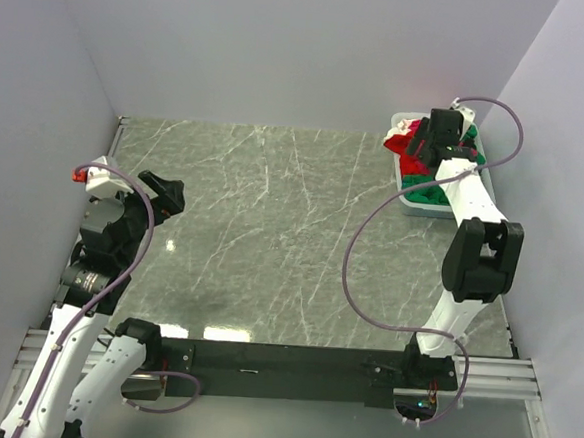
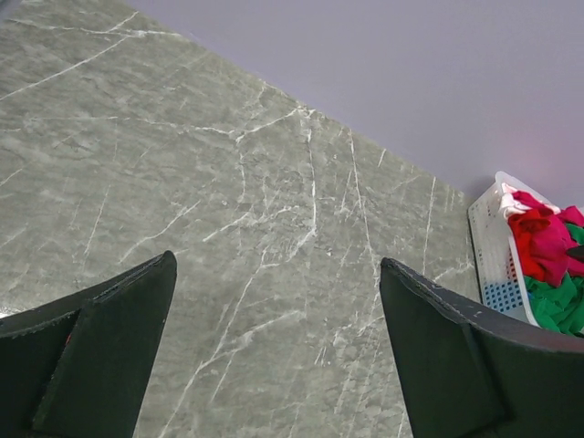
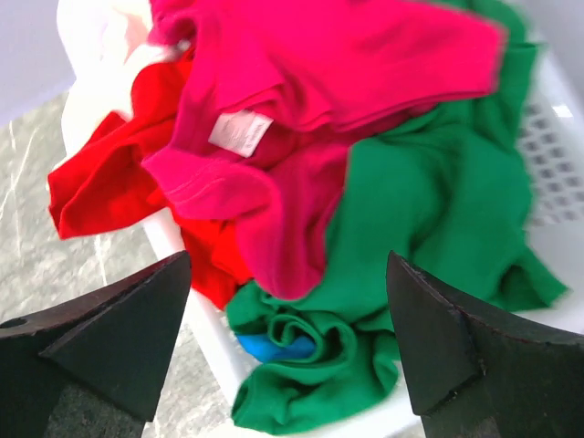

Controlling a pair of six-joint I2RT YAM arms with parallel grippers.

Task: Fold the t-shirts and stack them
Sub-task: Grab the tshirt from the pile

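The t-shirts lie crumpled in a white basket [image 1: 413,203] at the table's far right. On top is a crimson t-shirt [image 3: 301,119] with a white label, a red one [image 3: 105,178] hangs over the rim, and a green one [image 3: 429,210] lies inside along the near edge with a bit of blue cloth [image 3: 269,349] under it. A white one [image 3: 91,55] shows at the back. My right gripper [image 3: 287,315] hovers open just above the pile, nothing between its fingers. My left gripper [image 2: 274,319] is open over bare table at the left [image 1: 163,195].
The marble table [image 1: 271,228] runs between grey walls on the left, back and right. In the left wrist view the basket [image 2: 497,251] sits far off at the right edge. A black rail [image 1: 282,361] carries both arm bases along the near edge.
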